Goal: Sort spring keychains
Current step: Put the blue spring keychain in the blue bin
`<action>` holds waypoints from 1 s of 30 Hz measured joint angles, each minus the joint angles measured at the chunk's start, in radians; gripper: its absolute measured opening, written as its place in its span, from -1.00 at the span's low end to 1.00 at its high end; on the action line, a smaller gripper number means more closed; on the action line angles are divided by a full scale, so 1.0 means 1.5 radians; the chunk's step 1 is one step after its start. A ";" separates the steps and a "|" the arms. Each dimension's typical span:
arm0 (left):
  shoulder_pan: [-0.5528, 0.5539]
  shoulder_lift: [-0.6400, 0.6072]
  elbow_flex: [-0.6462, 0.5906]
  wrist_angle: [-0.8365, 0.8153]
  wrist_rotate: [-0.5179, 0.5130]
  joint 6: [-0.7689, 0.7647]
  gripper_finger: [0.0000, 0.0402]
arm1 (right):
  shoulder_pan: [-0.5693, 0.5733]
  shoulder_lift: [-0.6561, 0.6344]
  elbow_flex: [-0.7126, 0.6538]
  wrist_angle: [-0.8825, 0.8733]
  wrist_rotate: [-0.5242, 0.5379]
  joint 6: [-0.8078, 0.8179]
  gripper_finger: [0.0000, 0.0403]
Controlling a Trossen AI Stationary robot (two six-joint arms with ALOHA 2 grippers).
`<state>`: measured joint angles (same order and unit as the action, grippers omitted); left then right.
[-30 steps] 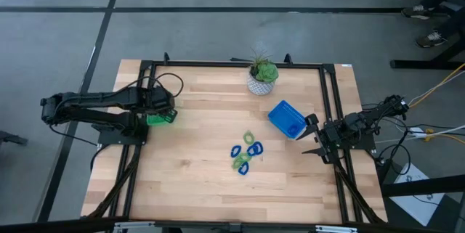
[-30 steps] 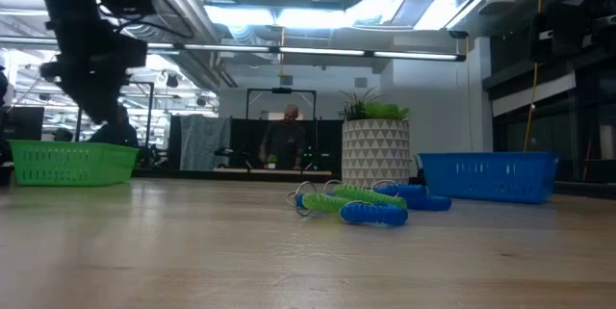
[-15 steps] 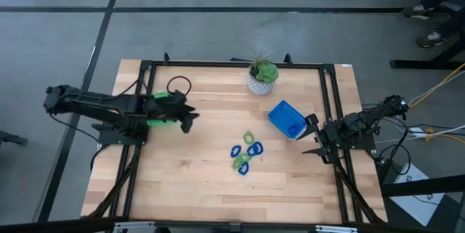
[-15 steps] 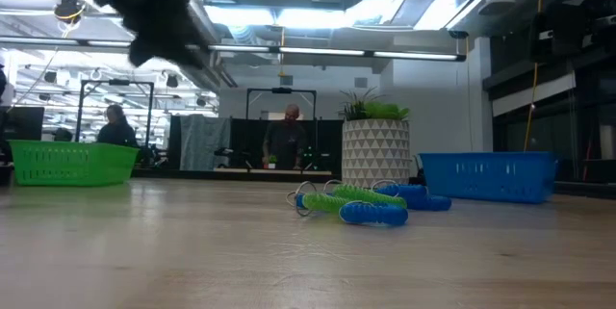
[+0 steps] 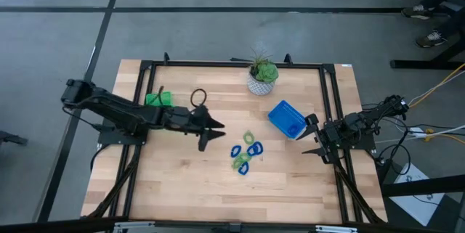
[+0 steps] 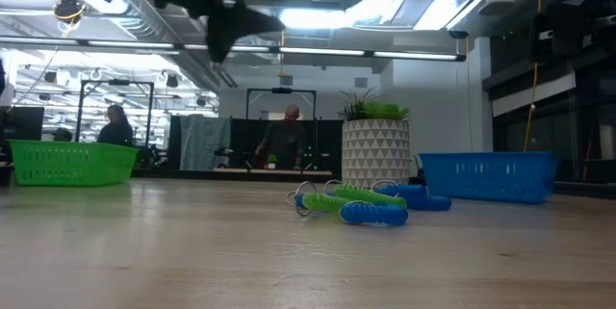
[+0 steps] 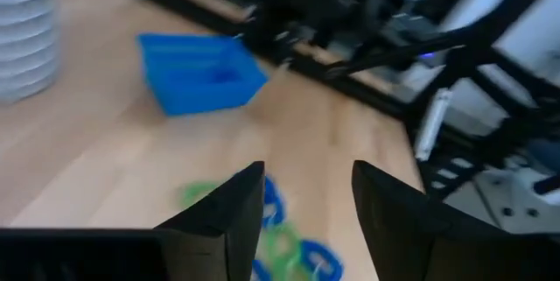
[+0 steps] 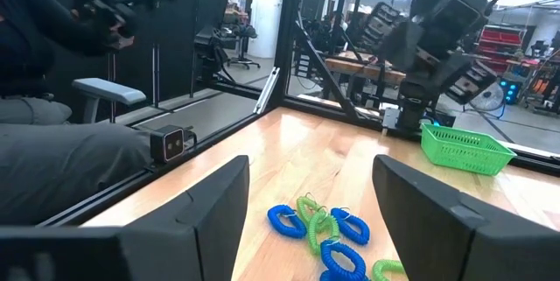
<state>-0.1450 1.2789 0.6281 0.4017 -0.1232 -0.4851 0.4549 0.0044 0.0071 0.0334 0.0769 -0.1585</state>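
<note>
— Just ahead of the left gripper's (image 5: pixel 211 133) parted fingers (image 7: pixel 229 214), what lay on the desk (image 5: pixel 189 182)?

— A loose heap of spring keychains (image 5: pixel 245 154), blue and light green loops touching and partly overlapping. That arm's fingers were released, nothing between them, and they hung above the wood, short of the heap.

— Which step was that, to your mind?

— The reach toward a pick, I judged. No clip was gripped, and the heap looked unsorted.

— And the next move?

— It called for coming down over one loop at the near edge and closing on it alone, since the neighbours lay against it. Green would go to the green tray (image 5: pixel 158 99) behind the fingers, blue to the blue tray (image 5: pixel 286 118) beyond the heap.

— Which way did the heap run?

— Its long axis ran slantwise, from the fingers' near side toward the blue tray. Single loops pointed differently; I could not tell each one.

— The right gripper (image 5: pixel 310 136)?

— It waited past the blue tray, fingers (image 8: pixel 206 211) spread, empty.
</note>
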 joint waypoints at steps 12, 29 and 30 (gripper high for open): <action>-0.056 0.122 0.000 0.206 0.021 0.149 -0.16 | 0.000 0.000 0.000 0.000 0.000 0.000 0.20; -0.056 0.182 0.000 0.125 0.025 0.373 -0.16 | 0.000 0.000 0.000 0.000 0.000 0.000 0.20; -0.054 0.190 0.000 0.121 0.025 0.373 -0.16 | 0.000 0.000 0.000 0.000 0.000 0.000 0.20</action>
<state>-0.2265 1.5640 0.6285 0.5828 -0.0854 0.0747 0.4547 0.0044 0.0071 0.0336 0.0769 -0.1585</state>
